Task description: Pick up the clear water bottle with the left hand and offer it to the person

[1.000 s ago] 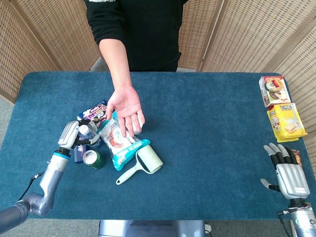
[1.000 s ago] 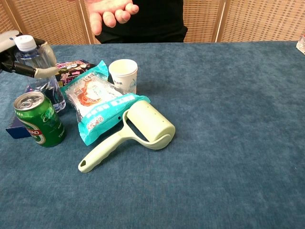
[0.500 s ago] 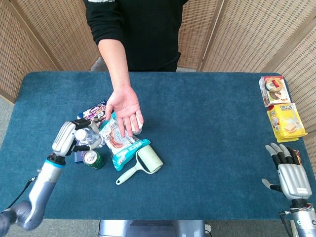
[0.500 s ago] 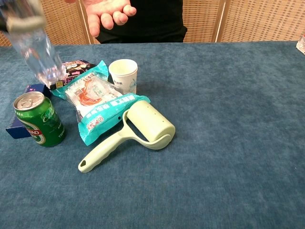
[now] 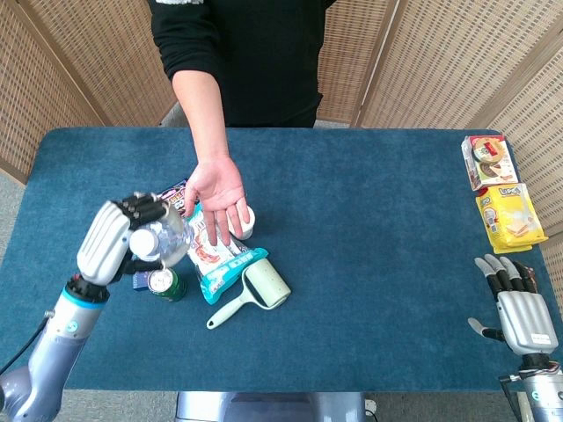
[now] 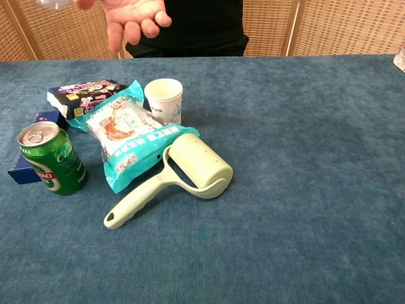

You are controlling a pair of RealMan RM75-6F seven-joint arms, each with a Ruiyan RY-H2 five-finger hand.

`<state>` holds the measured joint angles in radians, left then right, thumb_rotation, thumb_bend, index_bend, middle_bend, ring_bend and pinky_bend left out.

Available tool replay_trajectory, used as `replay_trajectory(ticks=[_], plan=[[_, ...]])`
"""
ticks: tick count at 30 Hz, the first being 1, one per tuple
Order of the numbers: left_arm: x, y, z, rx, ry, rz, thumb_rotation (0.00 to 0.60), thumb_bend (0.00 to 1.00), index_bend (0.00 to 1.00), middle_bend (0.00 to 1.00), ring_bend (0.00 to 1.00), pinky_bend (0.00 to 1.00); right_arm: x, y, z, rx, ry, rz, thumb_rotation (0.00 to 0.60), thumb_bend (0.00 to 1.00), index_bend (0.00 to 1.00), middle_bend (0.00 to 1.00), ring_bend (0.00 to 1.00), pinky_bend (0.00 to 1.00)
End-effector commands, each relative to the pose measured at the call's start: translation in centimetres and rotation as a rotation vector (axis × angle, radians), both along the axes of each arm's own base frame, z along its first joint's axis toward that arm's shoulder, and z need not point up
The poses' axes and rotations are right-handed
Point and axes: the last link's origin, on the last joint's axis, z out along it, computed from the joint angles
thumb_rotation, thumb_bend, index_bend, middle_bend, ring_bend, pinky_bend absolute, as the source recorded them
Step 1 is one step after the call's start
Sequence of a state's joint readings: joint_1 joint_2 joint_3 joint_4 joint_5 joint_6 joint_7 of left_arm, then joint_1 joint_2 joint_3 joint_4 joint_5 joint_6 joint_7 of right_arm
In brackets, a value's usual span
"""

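My left hand (image 5: 113, 237) holds the clear water bottle (image 5: 162, 241) up in the air above the green can, with its fingers wrapped over the bottle's top. The bottle's base tips toward the person's open palm (image 5: 215, 192), which hovers just to its right. In the chest view only a scrap of the bottle (image 6: 56, 2) shows at the top edge beside the person's fingers (image 6: 130, 18). My right hand (image 5: 516, 303) hovers open above the table's near right corner with nothing in it.
On the blue table (image 5: 378, 229) lie a green can (image 6: 52, 158), a teal snack bag (image 6: 130, 139), a pale green lint roller (image 6: 180, 171), a paper cup (image 6: 164, 100), a purple packet (image 6: 85, 95) and a small blue box (image 6: 28, 171). Snack packs (image 5: 501, 189) sit at the far right.
My left hand has lifted the bottle off the table, up and toward the person's palm. The bottle has almost left the chest view. The person's hand shifted slightly left.
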<state>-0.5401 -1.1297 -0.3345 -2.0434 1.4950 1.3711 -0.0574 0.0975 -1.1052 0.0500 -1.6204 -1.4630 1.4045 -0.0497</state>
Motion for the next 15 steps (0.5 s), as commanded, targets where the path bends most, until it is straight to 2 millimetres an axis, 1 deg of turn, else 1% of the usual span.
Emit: replay_trajectory(ticks=[1,5,7,12,15], plan=[[2.2,2.1,0.8,0.035,-0.016,0.001,0.6,0.36,0.81,0.71,0.51,0.53,-0.1,0.0,0.1,-0.001,0.0,-0.005,0.6,0.0,0.0,0.0,0.03,0.03],[3.3,4.1,0.5,0.025,-0.038,0.012,0.6,0.34,0.81,0.71,0.51,0.54,-0.3,-0.2,0.2,-0.001,0.002,-0.014,0.6,0.0,0.0,0.0,0.03,0.03],[3.9,4.7,0.0,0.005,-0.052,0.014,0.6,0.34,0.81,0.71,0.51,0.54,-0.4,-0.3,0.3,-0.003,0.002,-0.021,0.6,0.0,0.0,0.0,0.03,0.03],[5.0,5.7,-1.7,-0.029,-0.043,0.022,0.6,0.33,0.81,0.71,0.51,0.54,-0.6,-0.5,0.4,-0.004,0.0,-0.031,0.6,0.0,0.0,0.0,0.03,0.03],[5.0,6.0,-2.7,-0.041,-0.048,0.04,0.6,0.33,0.81,0.71,0.51,0.53,-0.6,-0.5,0.6,-0.008,-0.003,-0.032,0.6,0.0,0.0,0.0,0.03,0.03]])
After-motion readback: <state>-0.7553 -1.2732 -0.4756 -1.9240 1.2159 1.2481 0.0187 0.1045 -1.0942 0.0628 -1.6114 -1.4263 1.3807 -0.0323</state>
